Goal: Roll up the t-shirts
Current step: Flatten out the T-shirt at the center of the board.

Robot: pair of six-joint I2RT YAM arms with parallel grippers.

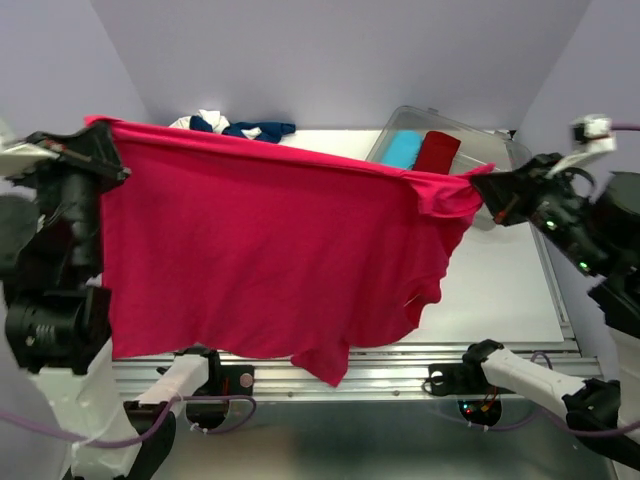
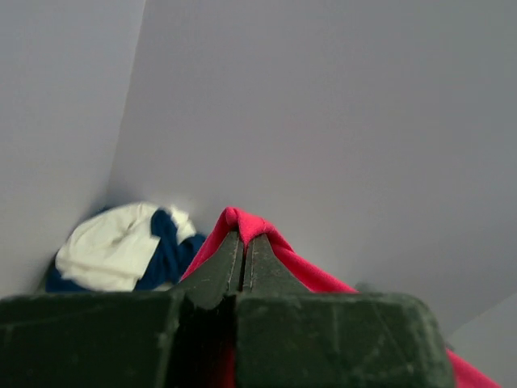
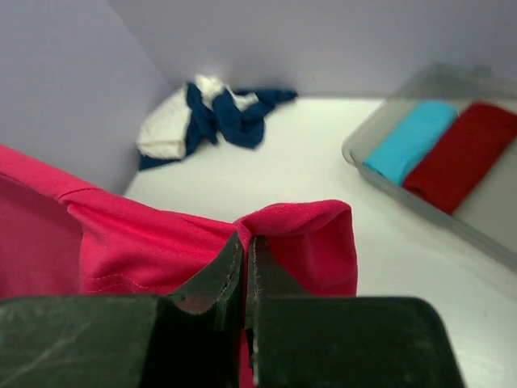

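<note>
Pink-red t-shirt (image 1: 260,250) between left claw (image 2: 242,240), right claw (image 3: 244,244)

Bright, even, diffuse lighting; soft shadows only, walls (image 1: 350,50) dimmer toward corners. Top view sharp. Wrist views softer: fingers (image 2: 214,275) blurred close to lens, far shirts (image 2: 113,246) slightly hazy.

Most of the table (image 1: 500,290) and near side of the navy-and-white pile (image 1: 240,128) behind the pink-red shirt (image 1: 260,250)

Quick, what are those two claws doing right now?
The left gripper is shut on the pink-red t-shirt.
The right gripper is shut on the same shirt.
</note>
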